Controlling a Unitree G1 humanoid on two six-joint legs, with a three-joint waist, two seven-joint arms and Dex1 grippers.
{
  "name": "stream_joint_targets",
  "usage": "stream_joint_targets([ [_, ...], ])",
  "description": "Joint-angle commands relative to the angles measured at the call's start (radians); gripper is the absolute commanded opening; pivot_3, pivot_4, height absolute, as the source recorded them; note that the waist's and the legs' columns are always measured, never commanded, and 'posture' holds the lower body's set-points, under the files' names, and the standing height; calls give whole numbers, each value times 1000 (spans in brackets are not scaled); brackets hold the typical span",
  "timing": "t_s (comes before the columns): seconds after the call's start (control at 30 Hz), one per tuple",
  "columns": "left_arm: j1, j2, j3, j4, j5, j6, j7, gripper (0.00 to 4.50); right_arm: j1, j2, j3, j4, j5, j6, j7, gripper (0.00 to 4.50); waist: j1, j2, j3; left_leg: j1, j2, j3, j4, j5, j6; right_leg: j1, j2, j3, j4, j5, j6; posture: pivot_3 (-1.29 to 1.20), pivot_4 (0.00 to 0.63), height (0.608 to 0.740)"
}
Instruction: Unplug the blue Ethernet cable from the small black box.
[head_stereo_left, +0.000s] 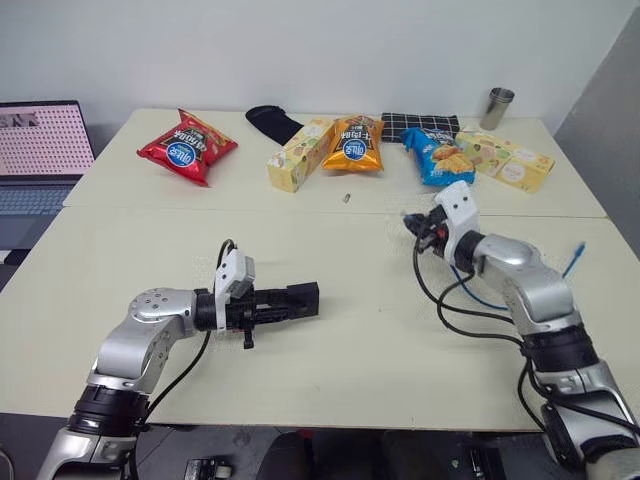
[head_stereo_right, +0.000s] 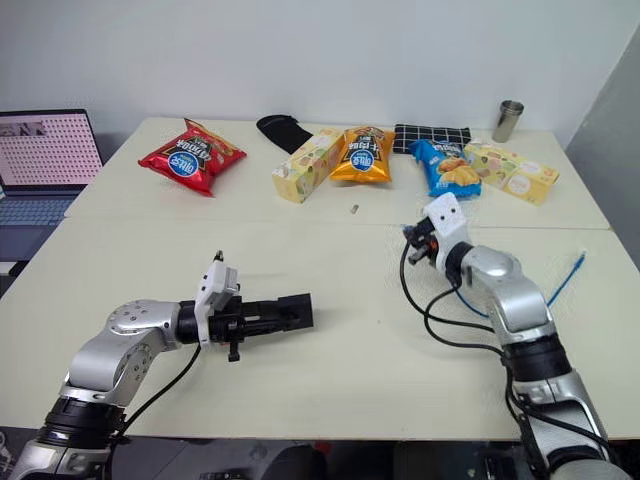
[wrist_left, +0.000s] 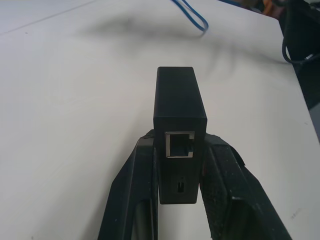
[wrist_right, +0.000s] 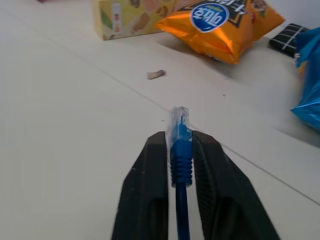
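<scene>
The small black box (wrist_left: 179, 100) is clamped between the fingers of my left gripper (head_stereo_left: 288, 299), a little above the near left of the table. Its port faces the left wrist camera with nothing plugged in. My right gripper (wrist_right: 178, 136) is shut on the blue Ethernet cable (wrist_right: 181, 162) just behind its clear plug, which pokes out past the fingertips. It hovers over the table's middle right, apart from the box. The rest of the cable (head_stereo_right: 565, 274) trails behind the right arm towards the right edge.
Along the far side of the table lie a red snack bag (head_stereo_left: 187, 147), a yellow carton (head_stereo_left: 298, 156), an orange bag (head_stereo_left: 355, 145), a blue bag (head_stereo_left: 436, 155), another carton (head_stereo_left: 505, 159) and a metal cup (head_stereo_left: 499, 108). A laptop (head_stereo_left: 40, 150) stands at far left. A small scrap (head_stereo_left: 345, 198) lies mid-table.
</scene>
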Motion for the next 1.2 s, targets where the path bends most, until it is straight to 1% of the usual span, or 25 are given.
stream_joint_targets([
  [0.03, -29, -24, 24, -3, 27, -18, 74, 791, -9, -28, -32, -56, -2, -22, 48, 1988, -1, 0, 0, 0, 0, 0, 0, 0, 0, 0, 0, 0, 0, 0, 0, 0, 150, 740],
  [0.13, -45, -50, 22, 23, 72, -50, 143, 791, 29, -90, -7, -160, 36, 3, 172, 2619, -1, 0, 0, 0, 0, 0, 0, 0, 0, -1, 0, 0, 0, 0, 0, 0, 150, 740],
  [0.23, -87, -106, 42, 90, 127, -104, 263, 791, 96, -169, 10, -336, 155, 88, 342, 3222, 2, 0, 0, 0, 0, 0, 0, 0, 0, -1, 0, 0, -1, 0, 0, 0, 150, 740],
  [0.33, -116, -138, 51, 152, 175, -165, 337, 791, 134, -208, 1, -454, 238, 157, 412, 3222, 0, -1, 0, 0, 0, 0, 0, 0, 0, 0, 0, 0, -2, 0, 0, 0, 150, 740],
  [0.4, -136, -163, 38, 221, 234, -240, 392, 791, 151, -233, -6, -542, 297, 217, 437, 3222, 1, -1, 0, 0, 0, -1, 0, 0, 0, 0, 0, 0, -1, 0, 0, 0, 150, 740],
  [0.47, -147, -195, 39, 275, 259, -293, 434, 791, 148, -232, -9, -569, 309, 244, 424, 3222, -1, -1, 0, 0, 0, 0, 0, 0, 0, 0, 0, 0, -1, 0, 0, 0, 150, 740],
  [0.6, -160, -242, 42, 374, 291, -365, 486, 791, 129, -213, -15, -561, 295, 256, 378, 3222, 1, -2, 0, 0, 0, 0, 1, 0, 0, 0, 0, 0, -1, 0, 0, 0, 150, 740],
  [0.63, -160, -252, 46, 390, 289, -371, 492, 1491, 126, -211, -15, -558, 290, 257, 371, 3238, 1, -2, 0, 0, 0, 0, 1, 0, 0, 0, 0, 0, -1, 0, 0, 0, 150, 740],
  [0.67, -154, -257, 44, 397, 287, -368, 488, 1541, 124, -210, -14, -556, 286, 257, 365, 3238, 1, -2, 0, 0, 0, 0, 1, 0, 0, 0, 0, 0, -1, 0, 0, 0, 150, 740],
  [0.7, -147, -259, 42, 398, 288, -369, 486, 1710, 124, -210, -13, -555, 283, 257, 361, 3238, 1, -2, 0, 0, 0, 0, 1, 0, 0, 0, 0, -1, -1, 0, 0, 0, 150, 740],
  [0.73, -136, -262, 42, 387, 277, -358, 476, 2048, 125, -210, -13, -555, 281, 257, 357, 3238, 1, -2, 0, 0, 0, -1, 1, 0, 0, -1, 0, -1, -1, 0, 0, 0, 150, 740],
  [0.77, -124, -261, 42, 372, 272, -349, 471, 2169, 127, -210, -13, -556, 280, 258, 353, 3238, 1, -2, 0, 0, 0, 0, 1, 0, 0, -1, 0, -1, -1, 0, 0, 0, 150, 740],
  [0.83, -92, -250, 53, 321, 252, -312, 465, 2639, 133, -210, -16, -563, 282, 263, 347, 3238, 1, -2, 0, 0, 0, 0, 1, 0, 0, 0, 0, -1, -1, 0, 0, 0, 150, 740],
  [0.87, -73, -238, 57, 292, 247, -292, 461, 2793, 136, -210, -19, -566, 286, 268, 343, 3238, 0, -2, 0, 0, 0, 0, 1, 0, 0, -1, 0, -1, -1, 0, 0, 0, 150, 740],
  [0.97, -7, -191, 73, 186, 225, -217, 436, 3457, 146, -204, -30, -576, 297, 288, 323, 3238, 0, -2, 0, 0, 1, -1, 0, 0, 0, -1, 0, -1, 0, 0, 0, 0, 150, 740],
  [1.0, 26, -162, 90, 133, 203, -185, 417, 3656, 151, -202, -34, -580, 300, 298, 316, 3238, -1, -2, 0, 0, 1, -1, 0, 0, 0, -1, 0, -1, 0, 0, 0, 0, 150, 740],
  [1.1, 91, -81, 129, 15, 178, -108, 398, 3656, 174, -210, -47, -586, 301, 310, 306, 3238, -2, -2, 0, 0, 1, -1, 0, 0, 0, -1, 0, -1, 0, 0, 0, 0, 150, 740],
  [1.2, 110, 42, 143, -59, 194, -19, 365, 3656, 225, -265, -95, -586, 306, 304, 340, 3238, 2, -2, 0, 0, 1, -2, 0, 0, 0, -1, 0, -1, 0, 0, 0, 0, 150, 740],
])
